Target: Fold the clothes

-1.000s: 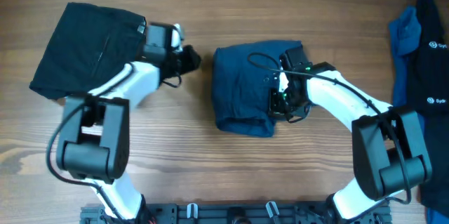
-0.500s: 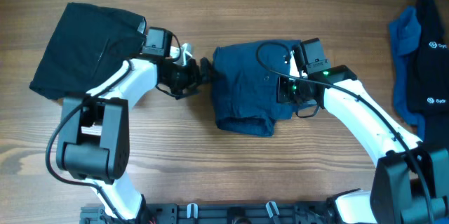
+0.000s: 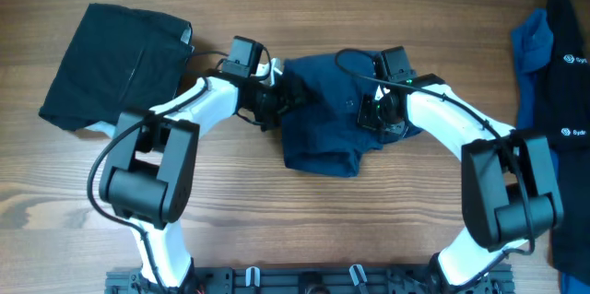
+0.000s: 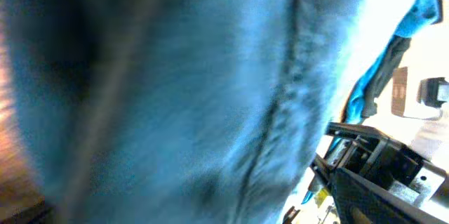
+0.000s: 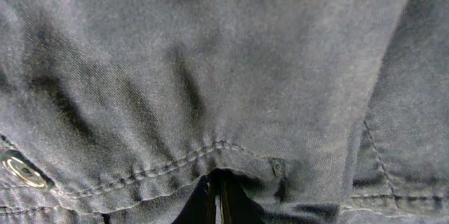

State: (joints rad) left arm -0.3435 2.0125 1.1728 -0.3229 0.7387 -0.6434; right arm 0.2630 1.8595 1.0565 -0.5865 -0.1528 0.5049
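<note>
The dark blue denim shorts [image 3: 323, 128] lie bunched in a rough fold at the table's middle. My left gripper [image 3: 281, 99] stands at their left edge with its jaws spread, open. In the left wrist view blurred blue denim [image 4: 175, 97] fills most of the frame, with the spread fingers at the bottom corners. My right gripper [image 3: 376, 117] rests on the right half of the shorts. In the right wrist view its tips [image 5: 217, 199] are shut together against a stitched seam of the denim [image 5: 224, 62], with a metal button [image 5: 21, 170] at the left.
A folded black garment [image 3: 115, 64] lies at the back left. A bright blue garment [image 3: 532, 64] and a black one [image 3: 567, 100] lie along the right edge. The right arm [image 4: 379, 175] shows beyond the denim in the left wrist view.
My left gripper has travelled right from beside the black garment to the shorts' left edge and opened. The right gripper stayed shut and shifted slightly on the shorts, which have rumpled.
</note>
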